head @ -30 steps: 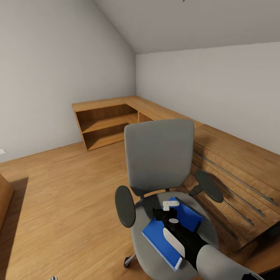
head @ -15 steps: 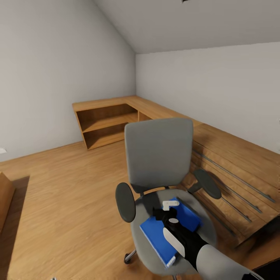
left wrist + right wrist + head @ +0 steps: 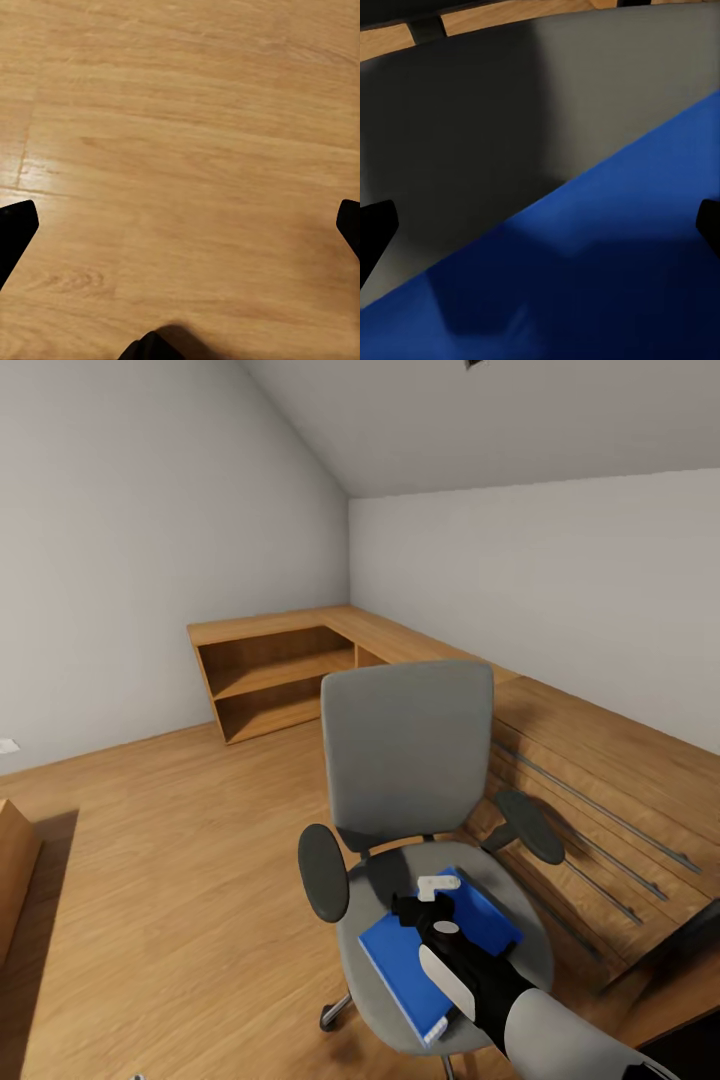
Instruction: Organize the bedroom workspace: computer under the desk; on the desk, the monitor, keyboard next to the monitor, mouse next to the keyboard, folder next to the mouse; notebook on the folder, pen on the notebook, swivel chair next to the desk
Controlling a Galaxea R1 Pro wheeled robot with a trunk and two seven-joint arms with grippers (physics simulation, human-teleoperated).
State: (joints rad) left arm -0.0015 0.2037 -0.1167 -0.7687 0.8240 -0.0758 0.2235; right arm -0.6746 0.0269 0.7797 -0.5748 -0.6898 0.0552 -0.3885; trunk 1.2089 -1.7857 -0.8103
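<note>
Stood in an attic bedroom with wood floor (image 3: 170, 830) and low wooden cabinet (image 3: 600, 780) along the walls. Faced the chair (image 3: 405, 760) beside that cabinet. Found the folder (image 3: 420, 950) flat on the seat, slantwise, one corner past the front edge. Hovered the right gripper (image 3: 432, 888) just over the folder (image 3: 607, 277), fingertips spread apart. Held the left gripper (image 3: 180, 225) open above bare floor (image 3: 180, 135).
</note>
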